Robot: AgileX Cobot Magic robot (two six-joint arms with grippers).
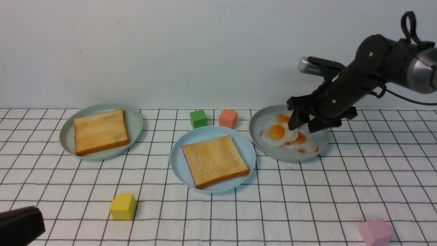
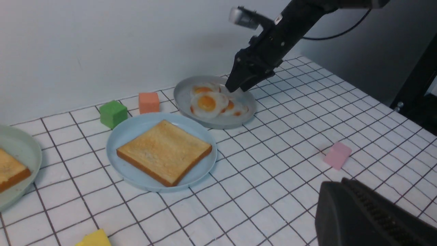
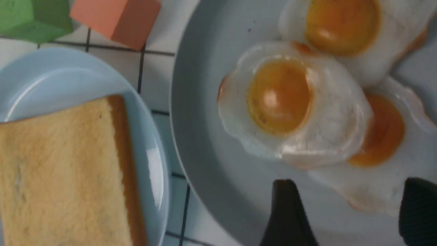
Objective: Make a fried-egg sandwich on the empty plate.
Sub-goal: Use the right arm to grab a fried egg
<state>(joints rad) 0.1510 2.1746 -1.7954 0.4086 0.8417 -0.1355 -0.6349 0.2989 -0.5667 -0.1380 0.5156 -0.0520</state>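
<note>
The light blue plate [image 1: 205, 133] sits mid-table with one toast slice [image 1: 214, 160] flat on it. A second toast slice [image 1: 100, 131] lies on the pale green plate [image 1: 135, 119] at the left. Three fried eggs overlap on the grey plate [image 1: 259, 119]; the topmost egg [image 1: 277, 132] lies toward the blue plate. My right gripper [image 1: 304, 128] hangs open just above the eggs. In the right wrist view, the white edge of a lower egg [image 3: 372, 191] lies between its spread fingers [image 3: 286, 205]. My left gripper [image 2: 338, 184] is shut on nothing, high above the near left corner.
A green cube [image 1: 198, 118] and an orange cube [image 1: 228, 118] stand just behind the blue plate. A yellow cube [image 1: 123, 206] sits near the front left and a pink cube [image 1: 375, 232] near the front right. A white wall closes off the back.
</note>
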